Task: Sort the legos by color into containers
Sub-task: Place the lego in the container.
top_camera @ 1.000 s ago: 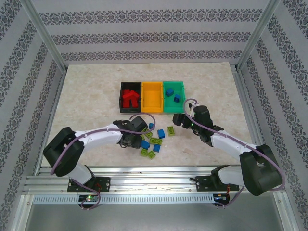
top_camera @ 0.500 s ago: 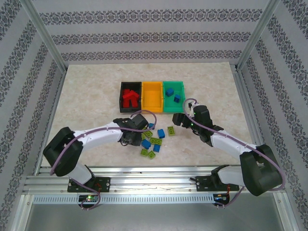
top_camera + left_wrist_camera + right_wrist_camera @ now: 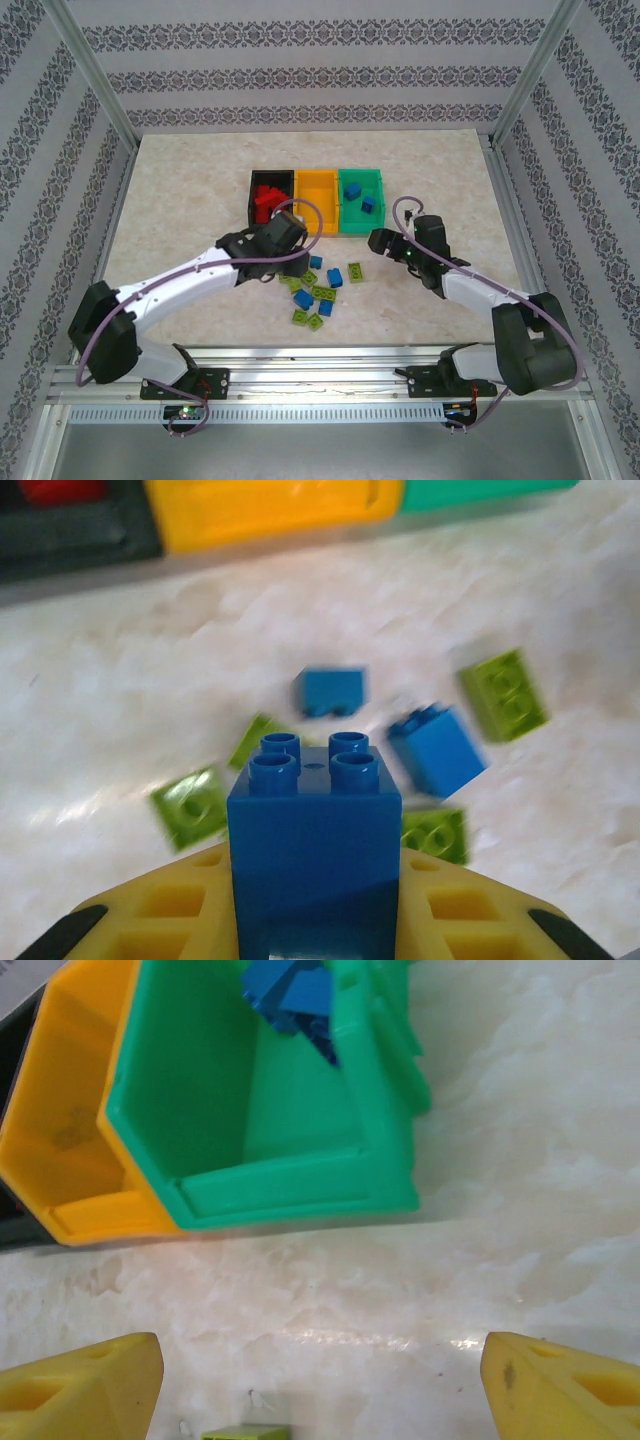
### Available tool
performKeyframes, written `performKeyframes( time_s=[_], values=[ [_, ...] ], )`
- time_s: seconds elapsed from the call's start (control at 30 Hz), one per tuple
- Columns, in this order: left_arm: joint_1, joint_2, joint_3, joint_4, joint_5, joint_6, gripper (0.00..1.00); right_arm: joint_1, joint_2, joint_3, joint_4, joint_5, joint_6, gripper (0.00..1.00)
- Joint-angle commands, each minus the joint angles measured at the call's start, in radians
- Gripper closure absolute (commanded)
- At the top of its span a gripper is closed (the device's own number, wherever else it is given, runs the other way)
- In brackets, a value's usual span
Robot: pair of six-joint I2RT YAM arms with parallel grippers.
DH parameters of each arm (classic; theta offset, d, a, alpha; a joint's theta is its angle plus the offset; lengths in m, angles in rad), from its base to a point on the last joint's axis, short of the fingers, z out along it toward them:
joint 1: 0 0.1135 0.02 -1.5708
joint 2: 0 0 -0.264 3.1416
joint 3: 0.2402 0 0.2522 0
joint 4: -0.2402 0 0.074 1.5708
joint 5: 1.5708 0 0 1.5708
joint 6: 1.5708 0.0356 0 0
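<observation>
Left wrist view: my left gripper is clamped on a blue brick. The brick sits between my two yellow fingers with its long axis running along them, and its four studs point out past my fingertips, toward the bins. Below and beyond it, loose bricks lie scattered on the table: two blue ones and several lime ones. They lie between the held brick and the row of bins at the far edge: black bin on the left, orange bin in the middle, green bin on the right. My right gripper hangs with its fingers wide apart, just near of the green bin, which holds blue bricks.
</observation>
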Motion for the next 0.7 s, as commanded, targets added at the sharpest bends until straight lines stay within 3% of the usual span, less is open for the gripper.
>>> performKeyframes(
  time_s=[0.0,0.4,0.67],
  values=[
    [-0.007,0.103,0.092,0.07,0.048,0.045,0.73,-0.03,0.023,-0.013,0.055,-0.071,0.047,0.17],
    [-0.007,0.482,0.524,0.033,0.121,0.111,0.68,-0.09,0.055,-0.031,0.108,-0.108,0.093,0.17],
    [0.026,0.767,0.963,-0.183,0.054,0.164,0.68,-0.093,0.083,-0.032,0.136,-0.124,0.102,0.17]
  ],
)
